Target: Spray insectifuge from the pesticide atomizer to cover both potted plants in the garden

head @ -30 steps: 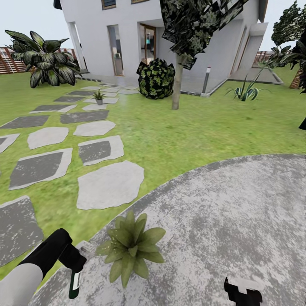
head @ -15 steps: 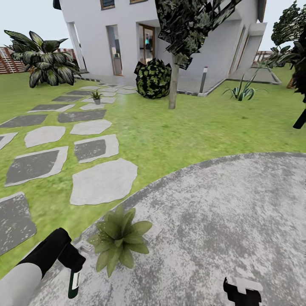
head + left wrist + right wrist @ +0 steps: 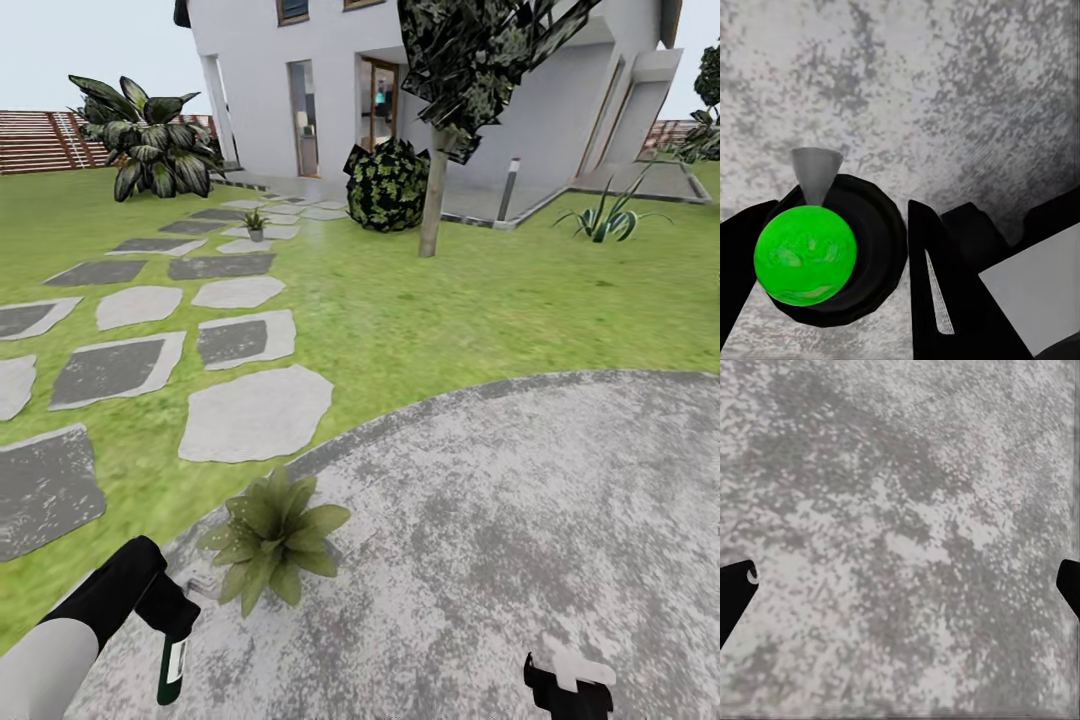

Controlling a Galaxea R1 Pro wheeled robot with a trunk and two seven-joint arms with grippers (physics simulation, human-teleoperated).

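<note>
My left claw (image 3: 165, 625) grips the atomizer (image 3: 172, 668) over the paving (image 3: 520, 520), just beside a potted plant (image 3: 272, 540). My right claw (image 3: 900, 585) seems spread wide.

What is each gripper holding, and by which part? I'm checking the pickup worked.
The left gripper holds the pesticide atomizer near its top end, body hanging down. The right gripper is open, holding nothing.
</note>
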